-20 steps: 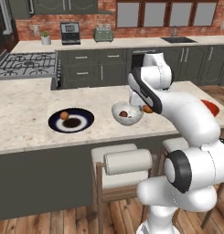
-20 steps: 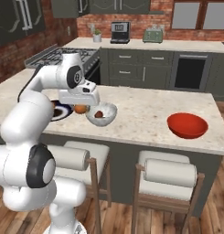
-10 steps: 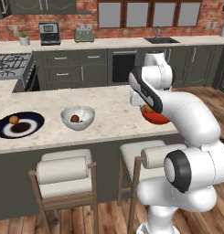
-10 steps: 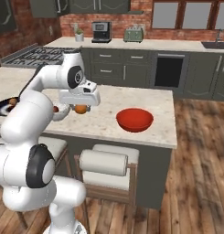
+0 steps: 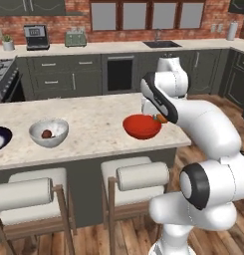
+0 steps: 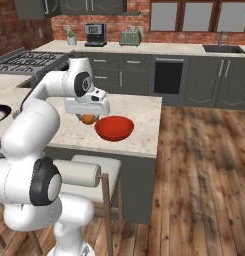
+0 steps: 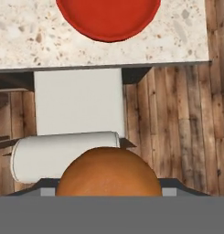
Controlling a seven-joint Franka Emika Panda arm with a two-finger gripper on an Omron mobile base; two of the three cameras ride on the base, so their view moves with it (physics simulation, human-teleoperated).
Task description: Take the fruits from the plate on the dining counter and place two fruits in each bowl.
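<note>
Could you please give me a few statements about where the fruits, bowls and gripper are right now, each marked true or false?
1. The gripper is carrying an orange fruit. True.
2. The red bowl already holds two fruits. False: no fruit shows inside it.
3. A dark red-brown fruit lies in the grey-white bowl. True.
4. The red bowl stands on the wooden floor. False: it stands on the dining counter.
5. The held fruit is directly above the middle of the red bowl. False: it hangs beside the bowl's rim, nearer the stools.
</note>
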